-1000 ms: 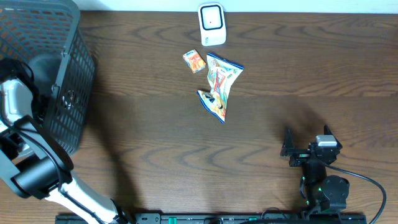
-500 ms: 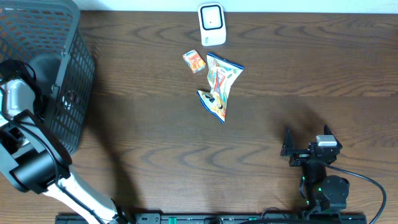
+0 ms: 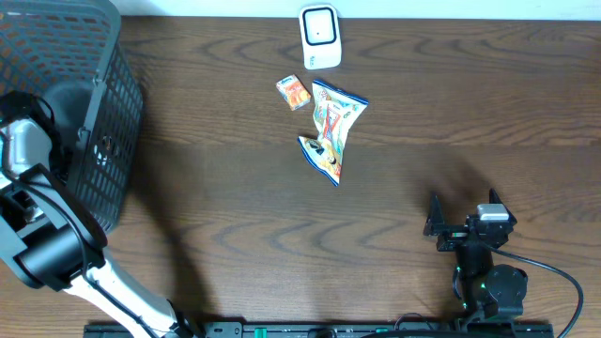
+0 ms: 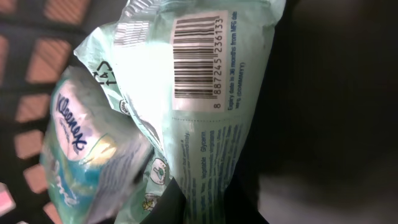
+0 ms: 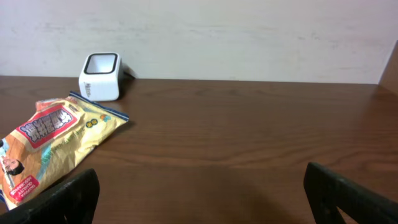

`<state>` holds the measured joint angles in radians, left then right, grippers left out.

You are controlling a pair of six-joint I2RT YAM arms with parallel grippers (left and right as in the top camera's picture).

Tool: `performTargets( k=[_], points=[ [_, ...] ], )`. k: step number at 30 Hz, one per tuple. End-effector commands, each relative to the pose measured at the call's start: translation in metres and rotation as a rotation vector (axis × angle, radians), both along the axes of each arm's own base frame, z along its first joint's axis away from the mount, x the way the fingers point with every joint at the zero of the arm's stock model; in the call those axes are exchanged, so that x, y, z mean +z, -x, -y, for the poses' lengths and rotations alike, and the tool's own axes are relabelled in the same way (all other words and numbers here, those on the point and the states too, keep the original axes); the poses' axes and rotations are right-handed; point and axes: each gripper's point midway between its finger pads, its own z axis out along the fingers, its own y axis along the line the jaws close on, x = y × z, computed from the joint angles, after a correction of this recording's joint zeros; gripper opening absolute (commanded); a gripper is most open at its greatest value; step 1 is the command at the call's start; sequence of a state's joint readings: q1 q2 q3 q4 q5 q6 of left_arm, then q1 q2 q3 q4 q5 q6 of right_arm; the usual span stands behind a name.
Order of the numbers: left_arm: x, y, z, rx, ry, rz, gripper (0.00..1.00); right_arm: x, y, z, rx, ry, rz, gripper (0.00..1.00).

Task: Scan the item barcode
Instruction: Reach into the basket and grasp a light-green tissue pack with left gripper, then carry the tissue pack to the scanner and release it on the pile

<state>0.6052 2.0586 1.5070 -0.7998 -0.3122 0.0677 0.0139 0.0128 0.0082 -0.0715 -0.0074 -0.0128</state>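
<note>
Task item looks to be the green pack [image 4: 205,118], a soft pale-green pouch, prob. wipes. Its barcode [image 4: 198,57] faces the left wrist cam, clean and readable. A Kleenex pack [image 4: 78,158] is pressed against it on the 9 o'clock side. Both sit down inside the basket [image 3: 113,122], a dark mesh one at the 10 o'clock corner of the bench [image 3: 235,216].

The left pincer [image 4: 211,205] is together, clamped on the lower end of the green pack as far as I can tell; the dark fingers close round its bottom edge. From overhead the arm goes into the basket and the grip itself is hidden.

Step in hand, imo: pick just made, lift not yet begun.

The scanner [image 3: 320,36], a small white unit, stands at 12 o'clock by the far edge. Near it, toward 6 o'clock, lie a snack bag [image 3: 331,127] and a little orange packet [image 3: 294,91], both apart from the scanner.

The right pincer [image 3: 462,214] rests at 5 o'clock, fingers wide apart, holding nothing.

Next move calls for lifting the pack clear of the basket wall w/o dragging the Kleenex along, carrying it across toward 12 o'clock, then turning the wrist so the barcode meets the scanner window. The soft pouch may sag, so keep the code flat.
</note>
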Motion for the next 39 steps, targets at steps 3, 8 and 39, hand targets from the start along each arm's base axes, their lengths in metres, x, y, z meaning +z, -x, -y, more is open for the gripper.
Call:
performTargets(
  k=[3, 8, 39],
  points=[
    [0.057, -0.019, 0.021, 0.049, 0.019, 0.227, 0.08, -0.001, 0.000, 0.002, -0.008, 0.015, -0.002, 0.99],
    [0.151, -0.047, 0.035, 0.004, -0.029, 0.558, 0.07, -0.001, 0.000, 0.002, -0.007, 0.015, -0.002, 0.99],
    [0.244, -0.113, 0.375, -0.790, 0.306, 0.856, 0.07, -0.001, 0.000, 0.002, -0.007, 0.015, -0.002, 0.99]
  ],
)
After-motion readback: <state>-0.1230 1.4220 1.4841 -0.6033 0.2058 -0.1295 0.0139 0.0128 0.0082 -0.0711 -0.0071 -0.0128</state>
